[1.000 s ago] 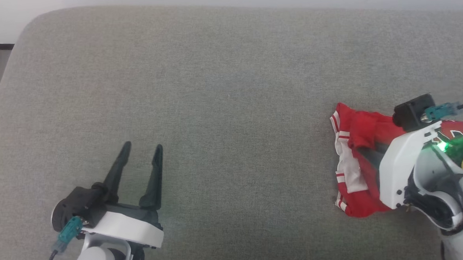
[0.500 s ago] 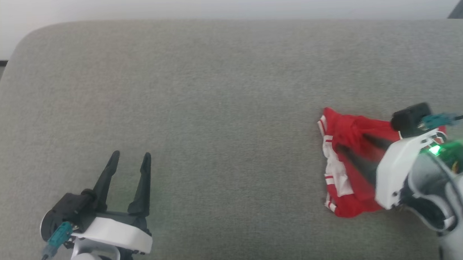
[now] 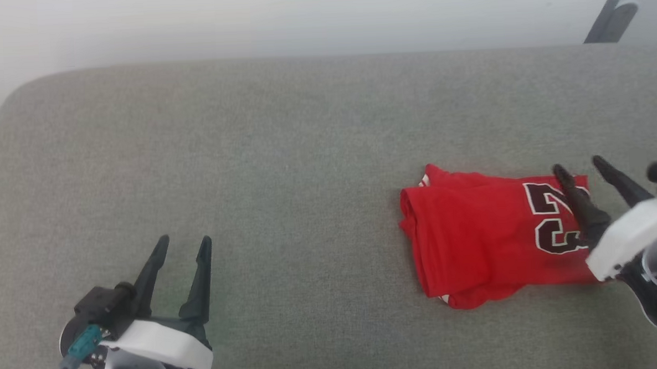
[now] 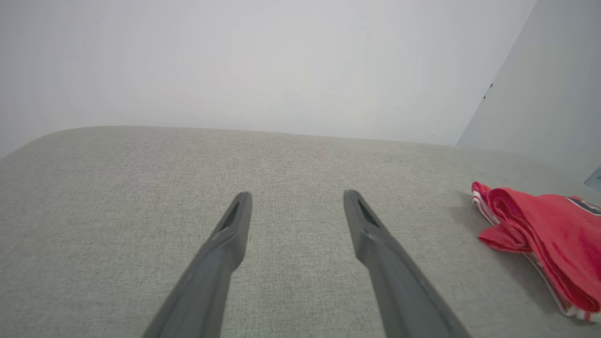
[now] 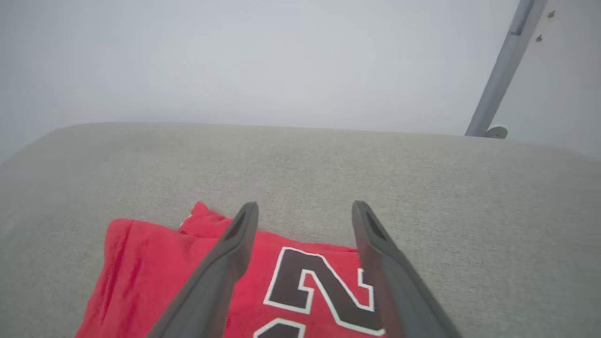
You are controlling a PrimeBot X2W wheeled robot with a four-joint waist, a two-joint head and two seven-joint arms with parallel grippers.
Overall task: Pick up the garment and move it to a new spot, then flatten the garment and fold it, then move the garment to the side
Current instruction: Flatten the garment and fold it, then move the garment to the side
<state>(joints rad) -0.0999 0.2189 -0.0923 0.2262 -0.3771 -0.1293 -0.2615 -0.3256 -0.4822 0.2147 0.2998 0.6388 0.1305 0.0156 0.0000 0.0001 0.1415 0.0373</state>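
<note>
In the head view, the garment (image 3: 475, 239) is lying folded into a compact red rectangle on the right part of the grey cushion (image 3: 283, 153), number 23 (image 3: 552, 224) facing up. The right gripper (image 3: 578, 165) is sitting over the garment's right end with its two fingers spread and nothing between them; one finger is crossing the digits. The left gripper (image 3: 185, 239) is resting well apart at the lower left, its fingers also spread and empty. A wide stretch of bare cushion is lying between the two, so there is plenty of room towards the left and the far edge.

In the left wrist view, the open fingers are pointing across bare upholstery towards the pale wall (image 4: 235, 61), and the folded edge of the jersey is showing at the far right, layers stacked and a striped trim peeking out beneath.

In the right wrist view, the parted fingers are framing the top of the 2, and a metal post (image 5: 502, 80) is standing beyond the cushion's far edge.

The fold looks done and the piece seems to be sitting at the side, so I judge the placing step to be finishing. Doing it well is calling for the fingers to go up and back without dragging the top layer, which could open the fold.
</note>
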